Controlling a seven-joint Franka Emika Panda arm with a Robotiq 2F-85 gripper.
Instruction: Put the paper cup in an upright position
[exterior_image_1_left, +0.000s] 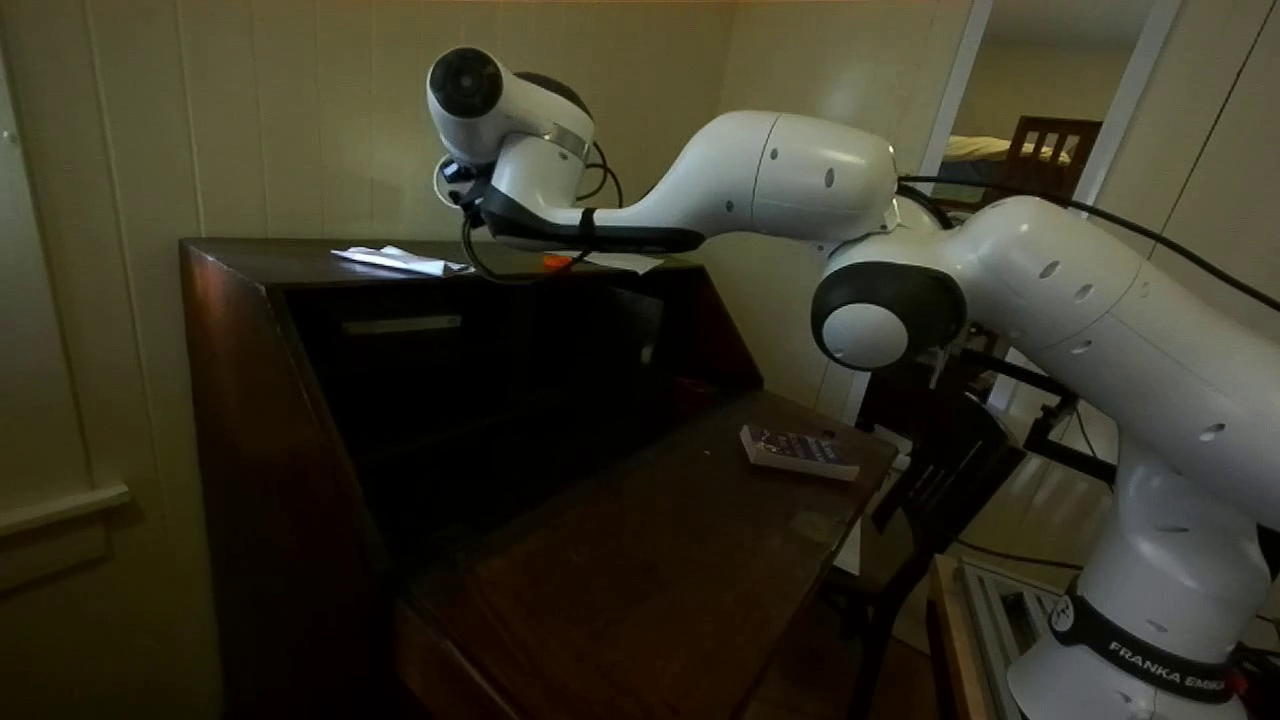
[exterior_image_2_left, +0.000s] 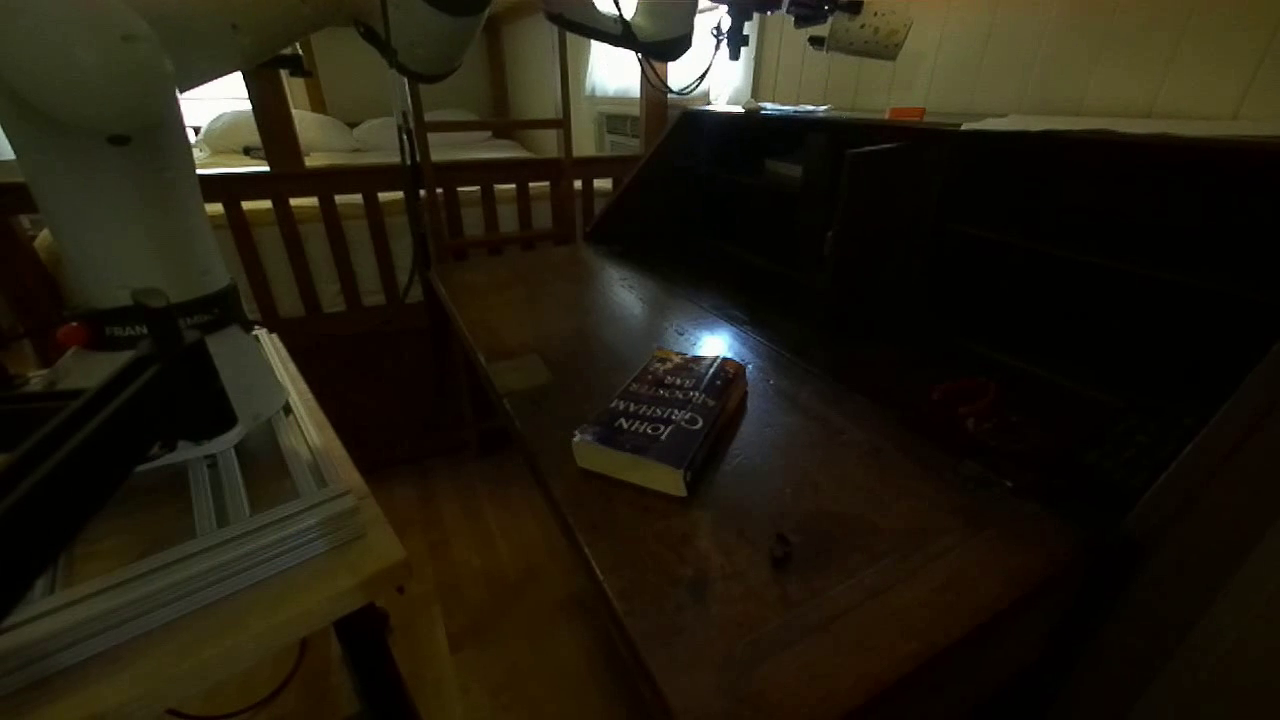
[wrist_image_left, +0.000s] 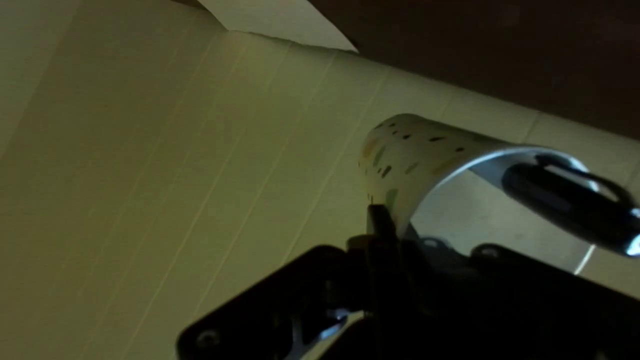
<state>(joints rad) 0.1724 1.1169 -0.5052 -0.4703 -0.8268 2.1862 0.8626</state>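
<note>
The paper cup (wrist_image_left: 400, 160), white with dark, green and tan flecks, is held in the air in the wrist view, its open mouth turned partly toward the camera. A black pen (wrist_image_left: 560, 200) sticks out of the mouth. My gripper (wrist_image_left: 392, 230) is shut on the cup's wall, one finger outside and one inside. In an exterior view the cup (exterior_image_2_left: 870, 35) lies tilted on its side above the desk top, with the gripper (exterior_image_2_left: 815, 42) at its left. In an exterior view only a pale edge of the cup (exterior_image_1_left: 441, 183) shows behind the wrist.
The dark desk (exterior_image_1_left: 230, 262) carries white paper sheets (exterior_image_1_left: 395, 260) and a flat orange item (exterior_image_1_left: 556, 262) on its top; the orange item shows in an exterior view too (exterior_image_2_left: 905, 113). A thick book (exterior_image_2_left: 660, 420) lies on the lowered desk flap. A panelled wall (exterior_image_1_left: 330, 120) stands behind.
</note>
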